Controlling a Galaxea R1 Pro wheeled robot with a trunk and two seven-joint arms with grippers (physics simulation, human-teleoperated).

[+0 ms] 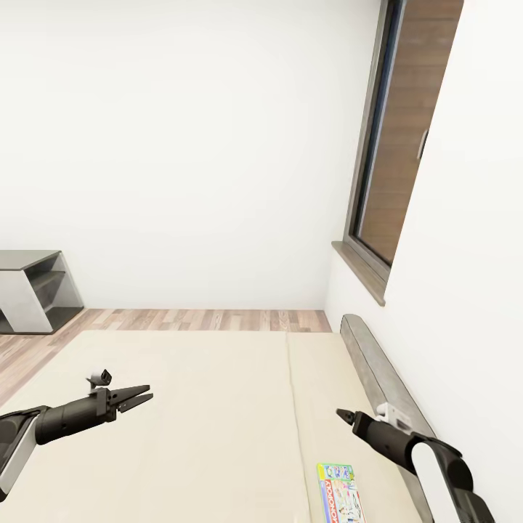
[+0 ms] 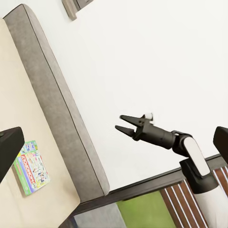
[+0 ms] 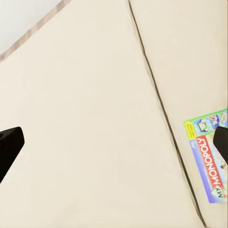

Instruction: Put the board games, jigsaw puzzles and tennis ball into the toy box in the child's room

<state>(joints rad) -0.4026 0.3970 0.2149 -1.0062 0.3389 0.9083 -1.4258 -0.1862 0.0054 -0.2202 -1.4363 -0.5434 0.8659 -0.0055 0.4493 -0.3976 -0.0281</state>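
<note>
While the robot stands at the bed (image 1: pixel 181 407), both arms hang forward over the beige mattress with nothing in either gripper. One board game (image 1: pixel 340 492) lies flat on the mattress near the headboard (image 1: pixel 378 378), under and just inboard of the right arm; its lid is white-green with a red strip. In the right wrist view the same box (image 3: pixel 209 159) sits just past the mattress seam, close to one fingertip but not touching it.

Right gripper (image 1: pixel 343 415): from the head it looks like a dark point, but the left wrist view shows it (image 2: pixel 124 123) from the side with a narrow gap between its two fingers, nothing between them. Left gripper (image 1: pixel 138 396): its fingers show a moderate gap, nothing held.

Judgement: the arms are held out level, likely a carry-and-approach posture, so the hands clear the mattress while the base lines up. The box lies flat on a soft surface, so a pinch probably needs an edge to get under. The right arm is the nearer one.

Grey shelf unit (image 1: pixel 29 298) by the far wall; window (image 1: pixel 403 138) at right.
</note>
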